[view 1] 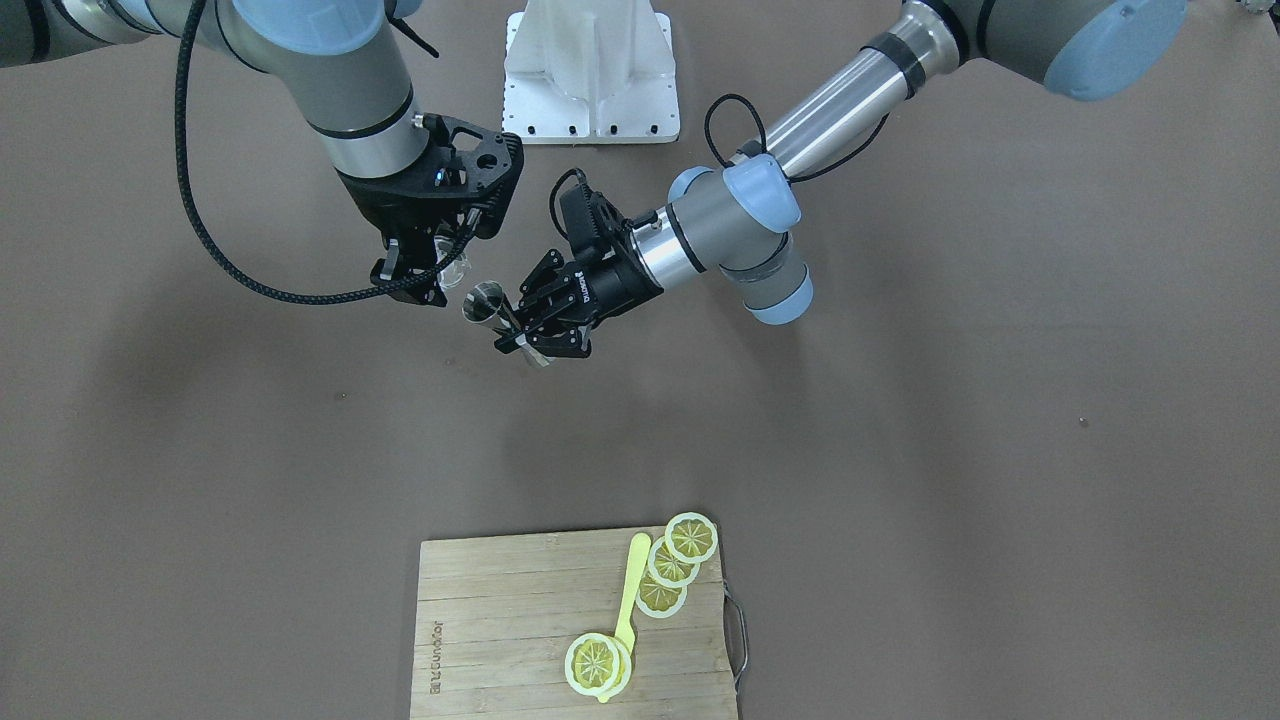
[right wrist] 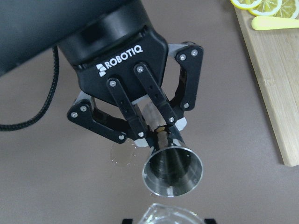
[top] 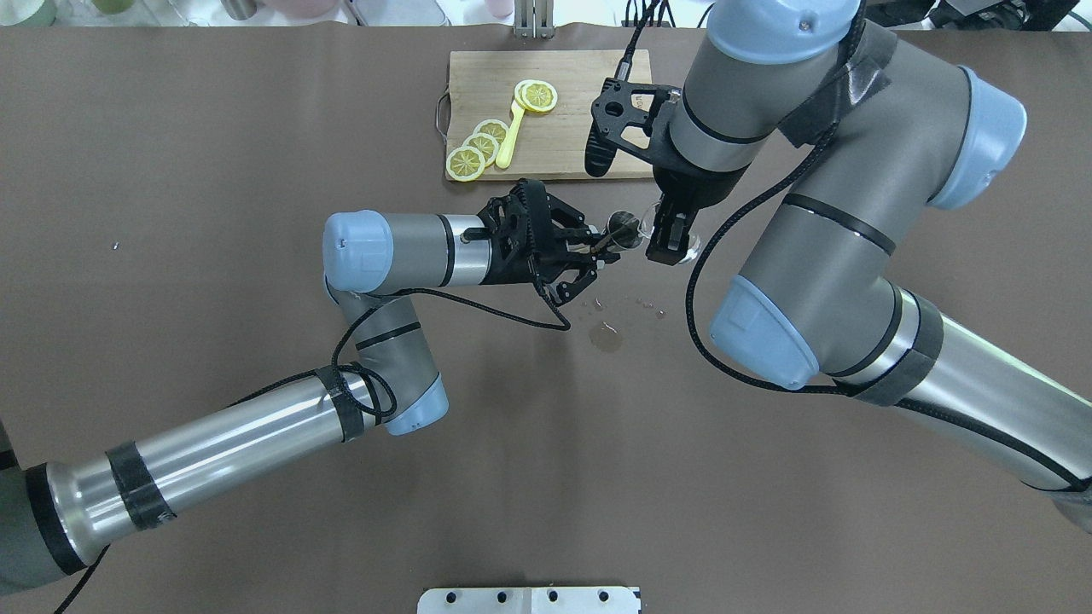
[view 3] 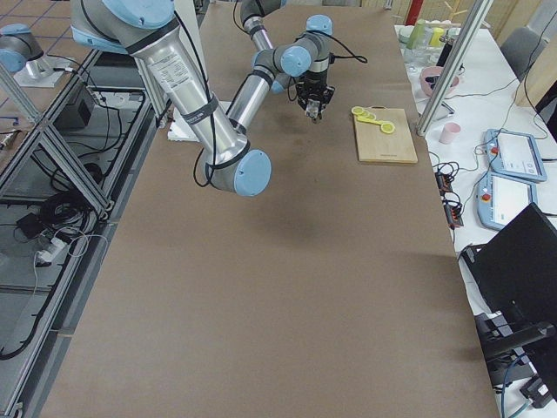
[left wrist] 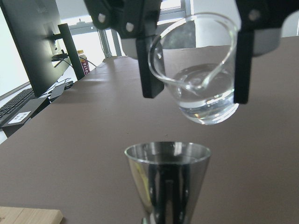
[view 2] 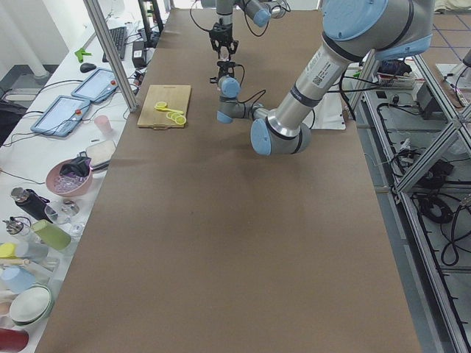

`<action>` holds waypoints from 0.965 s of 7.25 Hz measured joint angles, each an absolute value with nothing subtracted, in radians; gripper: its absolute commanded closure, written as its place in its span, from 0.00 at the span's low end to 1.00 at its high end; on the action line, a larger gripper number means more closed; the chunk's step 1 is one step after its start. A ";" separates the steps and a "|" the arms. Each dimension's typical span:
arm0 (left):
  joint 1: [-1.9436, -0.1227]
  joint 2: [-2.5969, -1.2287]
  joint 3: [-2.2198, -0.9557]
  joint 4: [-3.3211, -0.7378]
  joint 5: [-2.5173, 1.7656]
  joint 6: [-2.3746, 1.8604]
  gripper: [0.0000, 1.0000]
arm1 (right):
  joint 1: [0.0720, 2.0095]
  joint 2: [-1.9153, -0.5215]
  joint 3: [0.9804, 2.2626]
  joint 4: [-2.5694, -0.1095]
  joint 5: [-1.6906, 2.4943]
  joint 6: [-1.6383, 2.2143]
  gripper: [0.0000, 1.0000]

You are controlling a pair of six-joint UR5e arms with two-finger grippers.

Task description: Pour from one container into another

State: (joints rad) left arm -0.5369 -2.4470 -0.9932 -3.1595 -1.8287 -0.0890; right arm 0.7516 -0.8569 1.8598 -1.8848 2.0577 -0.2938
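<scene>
The left end effector, lettered ROBOTIQ, pinches the steel jigger; just above the jigger, the right end effector clamps a tilted glass.

Lettering legible in one place only:

- White capitals "ROBOTIQ", preceded by a small white emblem, are printed on the housing of the black two-finger left gripper, as seen in the right wrist view. The same white marking appears on this gripper in the front-facing view, too small to read with certainty.
- The rectangular light wooden cutting board carries one line of dark engraved characters along a short edge. They are not legible.
</scene>
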 measured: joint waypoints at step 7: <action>-0.537 -2.444 -0.995 -3.168 -1.829 -0.089 1.00 | 0.750 -0.773 1.783 -1.981 2.036 -0.366 1.00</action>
State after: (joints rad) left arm -0.5369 -2.4437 -0.9945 -3.1676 -1.8285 -0.0890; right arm 0.7504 -0.7733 1.7831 -1.9809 2.0356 -0.3658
